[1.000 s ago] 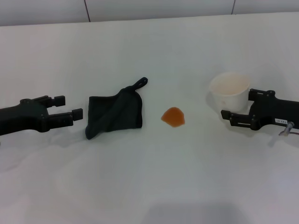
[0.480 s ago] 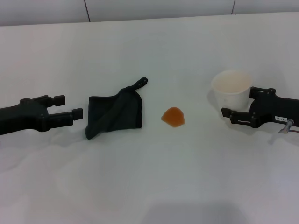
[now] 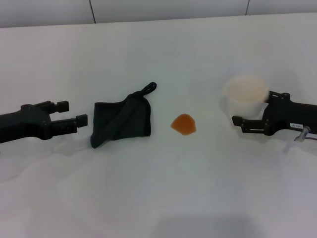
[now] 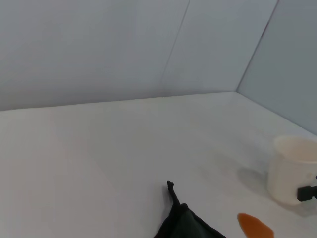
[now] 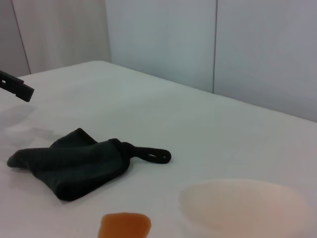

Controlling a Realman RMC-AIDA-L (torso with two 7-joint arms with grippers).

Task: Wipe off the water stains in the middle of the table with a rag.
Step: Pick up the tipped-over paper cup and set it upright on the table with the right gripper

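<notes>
The black rag [image 3: 121, 121] lies crumpled on the white table [image 3: 158, 188], left of centre, with its loop [image 3: 151, 87] pointing away. The orange water stain [image 3: 184, 124] sits just right of it, uncovered. My left gripper [image 3: 73, 113] is open and empty, low over the table a short way left of the rag. My right gripper [image 3: 252, 106] is open and empty beside a white plastic cup [image 3: 244, 96] at the right. The left wrist view shows the rag [image 4: 185, 225], the stain [image 4: 255, 225] and the cup [image 4: 292, 168]. The right wrist view shows the rag [image 5: 69, 166], the stain [image 5: 124, 225] and the cup's rim [image 5: 247, 206].
A grey panelled wall [image 3: 158, 10] stands behind the table's far edge. A fingertip of the left gripper [image 5: 17, 88] shows far off in the right wrist view.
The right gripper has shifted slightly and the cup beside it has tipped a little, its rim now looking blurred. The left gripper, rag and stain have not moved.
</notes>
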